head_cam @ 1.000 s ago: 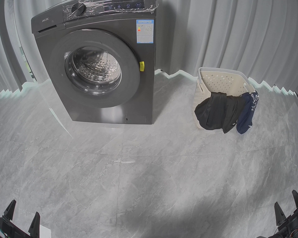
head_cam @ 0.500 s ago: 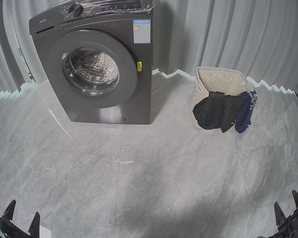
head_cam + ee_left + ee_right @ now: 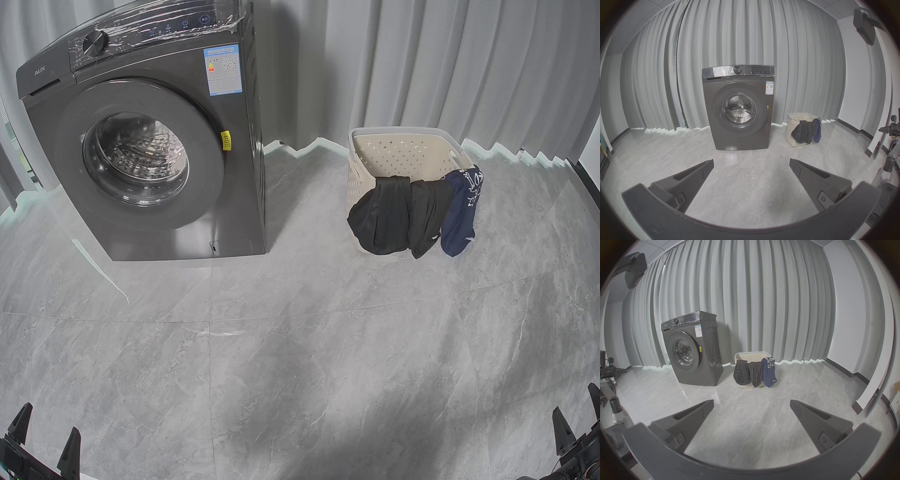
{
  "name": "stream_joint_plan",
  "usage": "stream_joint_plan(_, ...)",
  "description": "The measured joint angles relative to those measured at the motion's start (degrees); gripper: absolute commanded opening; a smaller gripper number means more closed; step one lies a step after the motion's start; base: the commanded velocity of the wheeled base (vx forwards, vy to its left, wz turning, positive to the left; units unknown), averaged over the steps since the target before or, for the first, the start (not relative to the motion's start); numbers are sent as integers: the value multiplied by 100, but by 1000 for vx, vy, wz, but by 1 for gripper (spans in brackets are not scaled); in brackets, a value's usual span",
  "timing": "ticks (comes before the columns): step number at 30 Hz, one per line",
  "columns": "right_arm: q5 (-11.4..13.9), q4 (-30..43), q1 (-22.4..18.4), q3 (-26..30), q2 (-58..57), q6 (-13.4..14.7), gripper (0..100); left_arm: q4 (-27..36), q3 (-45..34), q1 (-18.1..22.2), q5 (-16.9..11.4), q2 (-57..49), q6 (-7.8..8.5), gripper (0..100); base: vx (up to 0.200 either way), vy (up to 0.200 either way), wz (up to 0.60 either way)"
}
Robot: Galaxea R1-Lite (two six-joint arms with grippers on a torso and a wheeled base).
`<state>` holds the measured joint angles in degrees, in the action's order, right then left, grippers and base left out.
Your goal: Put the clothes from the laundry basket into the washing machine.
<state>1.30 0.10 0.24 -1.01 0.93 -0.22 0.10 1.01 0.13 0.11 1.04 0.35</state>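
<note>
A dark grey washing machine (image 3: 150,144) stands at the far left, its round door shut over the drum. To its right sits a cream laundry basket (image 3: 400,153) with black clothes (image 3: 397,215) and a navy garment (image 3: 461,209) draped over its front rim. My left gripper (image 3: 44,431) is open at the bottom left, far from both, holding nothing. My right gripper (image 3: 578,412) is open at the bottom right, also with nothing in it. The left wrist view faces the washing machine (image 3: 739,107) and the basket (image 3: 800,128); the right wrist view shows the machine (image 3: 692,347) and the basket (image 3: 753,368).
Grey tiled floor (image 3: 312,350) stretches between me and the machine. Pale curtains (image 3: 437,69) hang behind the machine and basket. A dark skirting edge (image 3: 587,181) marks a wall at the far right.
The whole head view has shifted: machine and basket now sit further left in the picture, so the camera has turned right. Both grippers have moved round with it, still open.
</note>
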Motion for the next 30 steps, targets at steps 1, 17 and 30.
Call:
stream_joint_plan(1,-2,0,0,0,0,-2,100,0,0,2,0,0,-2,100,200,0,0)
stream_joint_plan(17,0,1,0,0,0,-2,100,-2,0,5,2,0,0,100,200,0,0)
stream_joint_plan(30,-9,0,0,0,0,-2,100,1,0,2,-6,0,9,100,0,0,92)
